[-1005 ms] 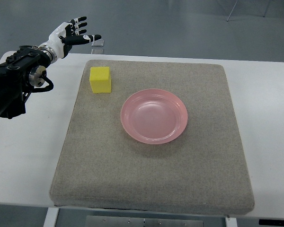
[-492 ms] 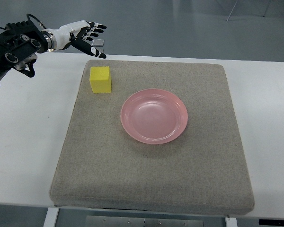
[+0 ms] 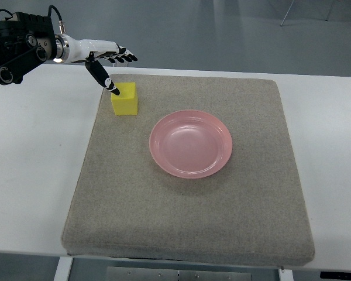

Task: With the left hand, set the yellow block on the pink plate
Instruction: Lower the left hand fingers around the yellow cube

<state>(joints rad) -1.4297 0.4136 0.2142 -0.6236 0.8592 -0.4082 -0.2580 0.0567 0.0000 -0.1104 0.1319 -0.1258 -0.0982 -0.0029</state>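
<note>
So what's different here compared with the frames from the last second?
The left hand, already by the far edge, moved right and down, turning over the yellow block; its thumb now points down at the block's top-left corner. Nothing is grasped yet. Block, pink plate and grey mat stayed put.

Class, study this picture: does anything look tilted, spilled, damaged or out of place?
Nothing stands out. The yellow block sits flat on the grey mat, the pink plate lies level and empty, and the left hand hangs open above the block.
</note>
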